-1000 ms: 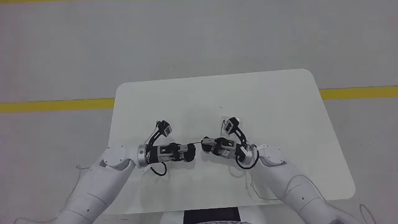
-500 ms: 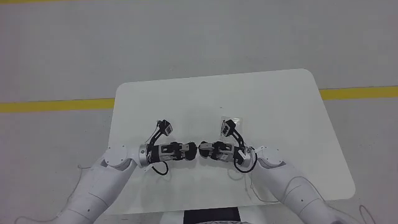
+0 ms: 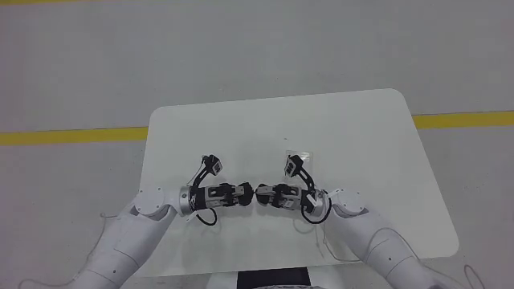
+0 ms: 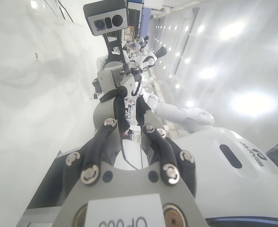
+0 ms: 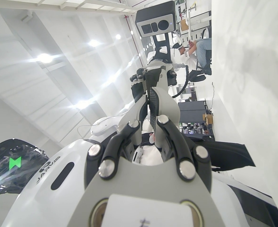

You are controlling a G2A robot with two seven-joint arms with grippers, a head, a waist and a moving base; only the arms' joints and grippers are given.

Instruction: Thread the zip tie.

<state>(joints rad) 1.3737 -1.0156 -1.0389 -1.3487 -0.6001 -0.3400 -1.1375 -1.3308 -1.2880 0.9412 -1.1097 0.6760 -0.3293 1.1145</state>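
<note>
— Black strand in the left wrist view: log it as the zip tie (image 4: 124, 153)?
— Yes, as far as I can tell. It is thin and dark, running back from between the left fingers (image 4: 120, 112) toward the palm. Those fingers are drawn narrow, cloth-covered tips close together. I read that as closing on the strap.
— Right side?
— Right fingers (image 5: 154, 105) are nearly together too, ribbed pad facing its partner. What sits between them is hidden, so I cannot confirm the tie's head is there.
— Position over the surface (image 3: 361, 128)?
— Top view: both sets of fingers are tip to tip above it, between its middle and the near edge, slightly toward the left edge. There is almost no gap between the two sets. The tie is too thin to make out there.
— Progress?
— Judgement only. Pick-up looks done: the tie is off the surface and both sets of fingers are at one spot. That fits the alignment or insertion stage. Whether the tail has entered the head, I cannot tell, since the junction is buried between the tips.
— Left to do?
— Confirm entry, then feed the tail through until a loop forms. No loop visible yet.
</note>
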